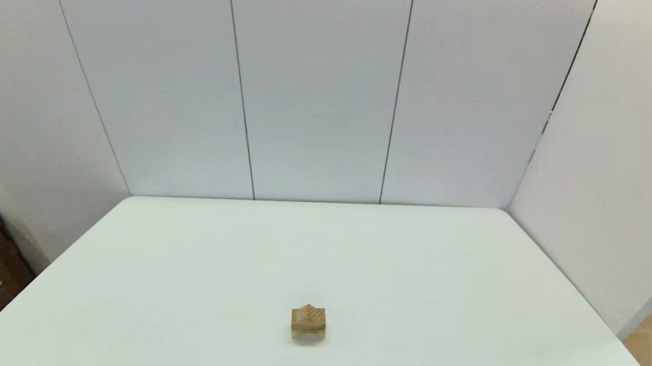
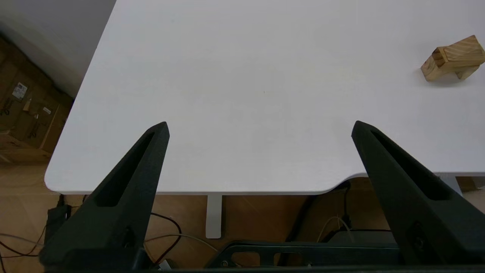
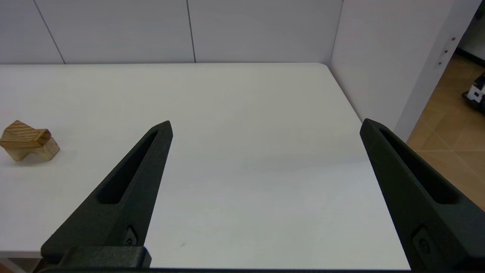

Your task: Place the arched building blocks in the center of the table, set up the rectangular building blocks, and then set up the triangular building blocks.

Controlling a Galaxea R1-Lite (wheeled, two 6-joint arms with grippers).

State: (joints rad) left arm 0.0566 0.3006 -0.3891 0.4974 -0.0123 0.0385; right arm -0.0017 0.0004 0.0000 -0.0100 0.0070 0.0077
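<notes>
Standing low-centre in the head view, the wooden block stack (image 1: 308,322) appears complete; the left gripper (image 2: 260,127) is moving and the right gripper (image 3: 265,127) is parked, both with fingers spread, nothing held.

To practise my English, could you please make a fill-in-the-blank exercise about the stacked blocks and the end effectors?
1. The triangular block lies on ___ of the other blocks.
2. The arched block stands directly on the white ___.
3. The left end effector and the right end effector are both ___, holding nothing.
Missing words: top; table; open.
</notes>
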